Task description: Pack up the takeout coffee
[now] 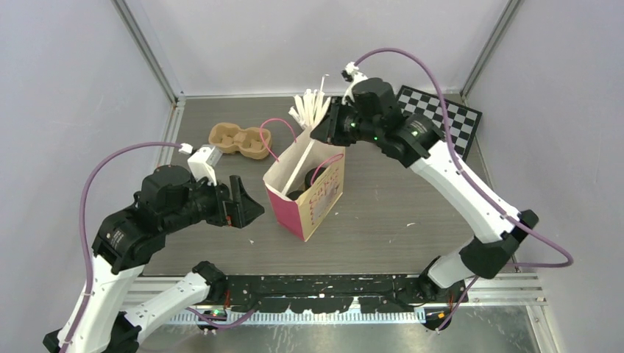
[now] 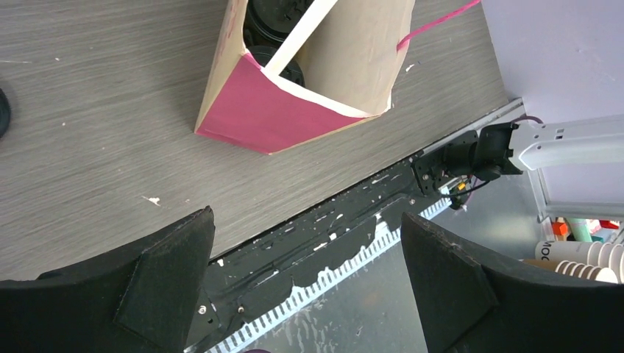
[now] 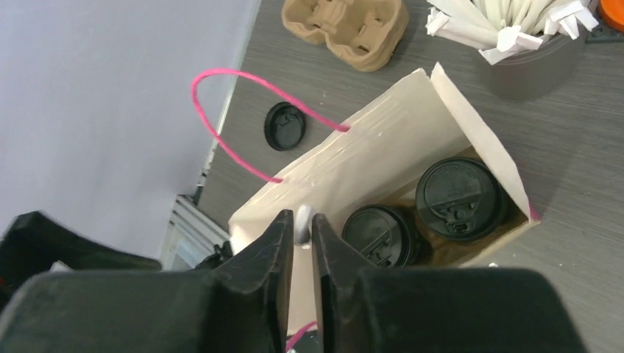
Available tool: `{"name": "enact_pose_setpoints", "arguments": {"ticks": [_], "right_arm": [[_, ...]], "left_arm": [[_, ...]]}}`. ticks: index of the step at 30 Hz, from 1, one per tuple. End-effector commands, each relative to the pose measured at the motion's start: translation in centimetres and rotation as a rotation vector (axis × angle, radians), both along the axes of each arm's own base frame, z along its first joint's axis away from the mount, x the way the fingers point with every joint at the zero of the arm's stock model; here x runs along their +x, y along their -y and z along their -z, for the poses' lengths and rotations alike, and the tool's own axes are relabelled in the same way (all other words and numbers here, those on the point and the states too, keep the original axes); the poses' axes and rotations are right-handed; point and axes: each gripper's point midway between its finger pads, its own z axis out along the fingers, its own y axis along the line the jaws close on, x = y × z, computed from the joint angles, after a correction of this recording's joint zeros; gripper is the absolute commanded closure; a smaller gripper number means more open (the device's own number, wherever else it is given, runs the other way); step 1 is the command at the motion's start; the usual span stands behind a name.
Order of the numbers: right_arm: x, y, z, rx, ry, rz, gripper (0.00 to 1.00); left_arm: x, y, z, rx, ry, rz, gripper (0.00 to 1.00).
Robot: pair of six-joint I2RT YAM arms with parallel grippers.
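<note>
Two dark cups with black lids, one (image 3: pixel 460 197) and the other (image 3: pixel 383 235), stand side by side inside an open pink-and-tan paper bag (image 1: pixel 316 198) with pink handles. Their lids also show in the left wrist view (image 2: pixel 283 62). My right gripper (image 3: pixel 302 220) hangs over the bag's mouth, shut on the top end of a white stick (image 1: pixel 305 165) that slants down into the bag. In the top view it (image 1: pixel 324 136) is at the bag's far rim. My left gripper (image 1: pixel 250 208) is open and empty, just left of the bag, well above the table.
A grey cup of white sticks (image 1: pixel 313 110) stands behind the bag. A tan pulp two-cup tray (image 1: pixel 239 140) lies at the back left. A loose black lid (image 3: pixel 285 126) lies on the table beside the bag. A checkerboard (image 1: pixel 441 118) is at the back right.
</note>
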Motion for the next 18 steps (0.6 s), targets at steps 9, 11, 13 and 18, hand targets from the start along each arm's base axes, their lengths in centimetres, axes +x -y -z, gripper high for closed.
{"name": "enact_pose_setpoints", "arguments": {"ticks": [9,11,13,18], "right_arm": [[9.7,4.1,-3.4,-0.152,0.212,0.303,0.54],[12.5,5.0,-3.8,-0.193,0.257,0.353,0.52],[15.1,5.2,-3.2,-0.222,0.265,0.370,0.52],[20.7,4.2,-0.7,-0.248,0.287,0.350,0.52]], "left_arm": [[0.0,0.7,-1.9,-0.061,0.095,0.046,0.00],[-0.2,0.5,-1.6,-0.062,0.088,0.041,0.00],[-0.4,0.3,-1.6,-0.065,0.074,0.027,0.00],[-0.3,-0.7,-1.0,-0.061,0.034,-0.056,0.00]]}}
